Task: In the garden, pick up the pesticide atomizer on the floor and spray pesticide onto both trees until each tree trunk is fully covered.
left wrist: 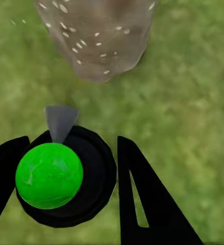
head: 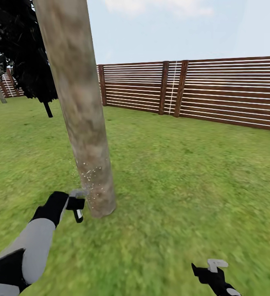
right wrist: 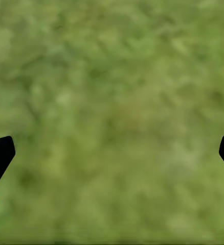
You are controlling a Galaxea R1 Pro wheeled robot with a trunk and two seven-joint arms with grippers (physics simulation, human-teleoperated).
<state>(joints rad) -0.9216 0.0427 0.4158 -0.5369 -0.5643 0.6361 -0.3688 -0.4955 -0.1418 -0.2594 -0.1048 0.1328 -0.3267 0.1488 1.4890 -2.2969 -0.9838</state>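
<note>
Atomizer: the pesticide atomizer (left wrist: pixel 66 176), clenched in the left gripper (head: pixel 75 204), nozzle aimed at the trunk (head: pixel 81 115) base.
Trunk: speckled with white droplets.
Right gripper (head: pixel 213 269): spread, holding nothing, above grass (head: pixel 184 164).

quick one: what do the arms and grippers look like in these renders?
The left arm has a pale grey forearm shell, black elbow section and black wrist. The left gripper has black fingers. The right gripper has black fingers and a pale grey L-shaped bracket. No cables or markings visible.

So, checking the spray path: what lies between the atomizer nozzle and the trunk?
Nothing solid: in the left wrist view, only grass shows between the pesticide atomizer and the speckled tree trunk.
</note>
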